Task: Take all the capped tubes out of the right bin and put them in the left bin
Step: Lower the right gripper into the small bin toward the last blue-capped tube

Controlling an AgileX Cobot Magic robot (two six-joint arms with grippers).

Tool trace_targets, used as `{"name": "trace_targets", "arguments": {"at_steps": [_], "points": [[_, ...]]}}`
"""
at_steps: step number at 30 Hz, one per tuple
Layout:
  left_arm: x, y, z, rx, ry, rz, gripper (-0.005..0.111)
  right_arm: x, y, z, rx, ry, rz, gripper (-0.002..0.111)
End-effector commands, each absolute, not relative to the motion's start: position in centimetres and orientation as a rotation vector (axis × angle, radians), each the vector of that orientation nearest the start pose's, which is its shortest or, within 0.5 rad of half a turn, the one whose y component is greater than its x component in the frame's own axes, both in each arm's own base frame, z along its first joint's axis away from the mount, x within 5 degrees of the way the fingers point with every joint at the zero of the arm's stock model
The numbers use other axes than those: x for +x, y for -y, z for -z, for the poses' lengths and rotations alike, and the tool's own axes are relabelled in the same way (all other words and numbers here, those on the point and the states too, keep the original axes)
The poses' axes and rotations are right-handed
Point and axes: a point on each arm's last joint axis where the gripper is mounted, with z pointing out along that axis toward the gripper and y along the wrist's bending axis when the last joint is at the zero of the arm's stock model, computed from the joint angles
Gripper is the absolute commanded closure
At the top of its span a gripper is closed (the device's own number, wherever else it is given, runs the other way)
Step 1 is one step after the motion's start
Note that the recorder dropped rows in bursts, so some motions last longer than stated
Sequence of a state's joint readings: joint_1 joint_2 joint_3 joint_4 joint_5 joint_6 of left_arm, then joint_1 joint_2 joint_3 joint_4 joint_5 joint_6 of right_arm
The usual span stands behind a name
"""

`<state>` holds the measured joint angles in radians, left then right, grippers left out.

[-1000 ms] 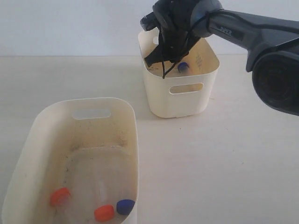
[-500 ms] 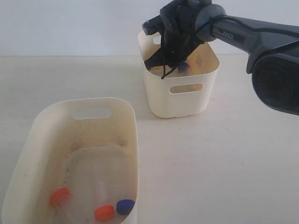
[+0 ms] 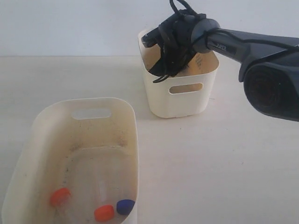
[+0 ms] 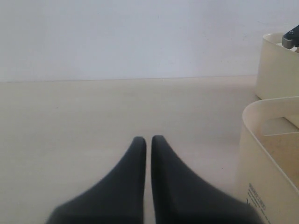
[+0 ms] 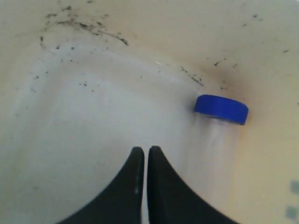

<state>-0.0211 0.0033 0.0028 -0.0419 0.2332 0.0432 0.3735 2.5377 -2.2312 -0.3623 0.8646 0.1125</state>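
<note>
On the pale counter (image 3: 224, 154), inside the right bin (image 3: 180, 100), the blue-capped tube (image 5: 219, 116) lying just beside the right tool (image 5: 141, 151) could be missed or knocked aside, since that tool is pressed together, empty.

The left bin (image 3: 51, 135) and right bin (image 3: 182, 100) are cream with dark specks inside — orange-red caps (image 3: 60, 196), blue caps (image 3: 125, 206) — the right gripper (image 5: 142, 149) black.
</note>
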Motion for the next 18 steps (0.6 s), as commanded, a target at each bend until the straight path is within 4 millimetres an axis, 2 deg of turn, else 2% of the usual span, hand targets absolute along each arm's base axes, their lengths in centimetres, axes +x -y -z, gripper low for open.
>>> {"name": "trace_targets", "arguments": {"at_steps": [1,4,9,11,18], "points": [[5.55,0.2,-19.22,0.02,-1.715,0.026,0.102,52.39,-17.22,-14.98,-0.586,-2.461,0.33,0.104],[5.55,0.2,-19.22,0.02,-1.715,0.026,0.102,52.47,-17.27,-15.1,-0.585,-2.451,0.325,0.086],[5.55,0.2,-19.22,0.02,-1.715,0.026,0.102,52.51,-17.2,-15.13,-0.473,-2.464,0.3,0.036],[5.55,0.2,-19.22,0.02,-1.715,0.026,0.102,52.51,-17.19,-15.14,-0.47,-2.464,0.301,0.031],[5.55,0.2,-19.22,0.02,-1.715,0.026,0.102,52.55,-17.08,-14.93,-0.436,-2.469,0.309,0.031]]}}
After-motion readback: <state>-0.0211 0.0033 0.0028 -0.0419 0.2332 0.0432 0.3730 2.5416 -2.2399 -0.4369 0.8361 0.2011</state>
